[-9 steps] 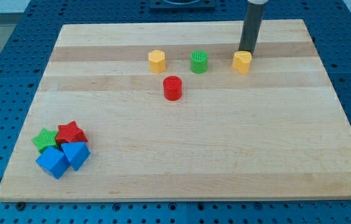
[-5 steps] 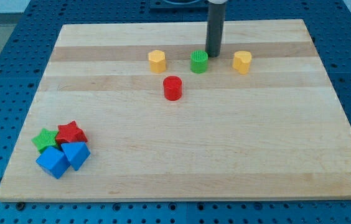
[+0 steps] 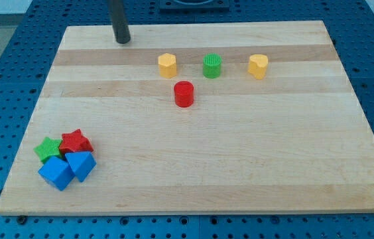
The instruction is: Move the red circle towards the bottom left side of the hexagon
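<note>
The red circle (image 3: 184, 93) stands on the wooden board (image 3: 240, 153), a little above its middle. The yellow hexagon (image 3: 167, 64) is just above and to the left of it, a small gap apart. My tip (image 3: 122, 40) is near the board's top edge, well to the left of the hexagon and above-left of the red circle, touching no block.
A green circle (image 3: 212, 66) and a yellow heart (image 3: 258, 66) stand in a row to the right of the hexagon. A green star (image 3: 48, 148), a red star (image 3: 75, 141) and two blue blocks (image 3: 56, 172) (image 3: 81, 164) cluster at the bottom left.
My tip has moved left along the top of the board, from beside the yellow heart past the green circle to beyond the hexagon. No block has moved.
</note>
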Tool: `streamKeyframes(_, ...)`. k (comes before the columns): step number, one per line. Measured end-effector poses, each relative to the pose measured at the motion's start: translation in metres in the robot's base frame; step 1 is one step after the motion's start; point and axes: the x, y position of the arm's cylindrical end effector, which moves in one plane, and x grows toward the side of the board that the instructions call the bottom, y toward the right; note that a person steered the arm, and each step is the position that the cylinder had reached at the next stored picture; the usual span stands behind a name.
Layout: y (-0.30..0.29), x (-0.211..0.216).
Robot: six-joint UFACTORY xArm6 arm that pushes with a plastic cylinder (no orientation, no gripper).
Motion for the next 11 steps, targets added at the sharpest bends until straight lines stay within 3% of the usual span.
streamKeyframes(2,-0.008,0.111)
streamKeyframes(3,-0.006,0.117)
streamKeyframes(5,0.038,0.217)
streamKeyframes(8,0.242,0.223)
streamKeyframes(9,0.244,0.223)
streamKeyframes(10,0.225,0.183)
streamKeyframes(11,0.218,0.177)
